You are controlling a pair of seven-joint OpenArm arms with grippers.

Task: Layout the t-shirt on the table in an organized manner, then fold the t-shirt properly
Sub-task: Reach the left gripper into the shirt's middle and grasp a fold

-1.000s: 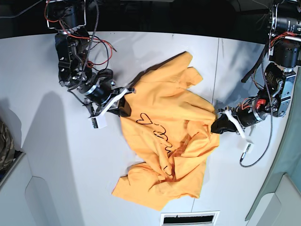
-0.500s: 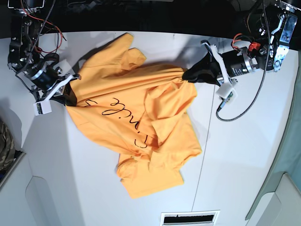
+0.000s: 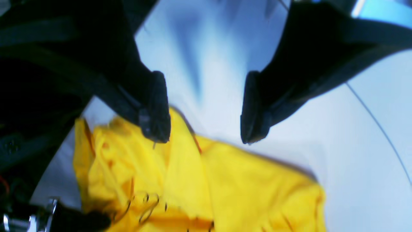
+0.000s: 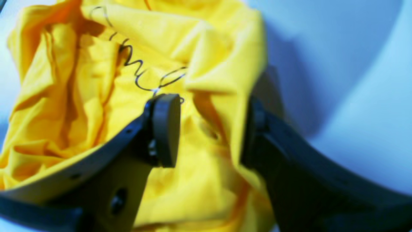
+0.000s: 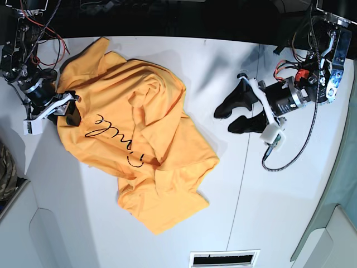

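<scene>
The orange-yellow t-shirt [image 5: 139,139] lies crumpled on the left half of the white table [image 5: 279,212], black lettering facing up. My right gripper [image 5: 68,110] stands at the shirt's left edge. In the right wrist view its jaws [image 4: 209,129] are apart, with a loose fold of the t-shirt [image 4: 96,80] lying between them. My left gripper [image 5: 226,120] is open over bare table, well right of the shirt. In the left wrist view the gripper [image 3: 206,135] has nothing between its fingers, and the t-shirt [image 3: 193,187] shows beyond the fingertips.
A thin dark seam [image 5: 252,139] runs down the table right of the shirt. A slotted vent [image 5: 223,258] sits at the front edge. A mottled object [image 5: 5,173] lies at the far left edge. A grey cable [image 5: 304,151] hangs from the arm at right.
Both grippers were shut on the shirt and now stand open. The shirt has dropped and shifted left. My left gripper has drawn back to the right, off the cloth.
</scene>
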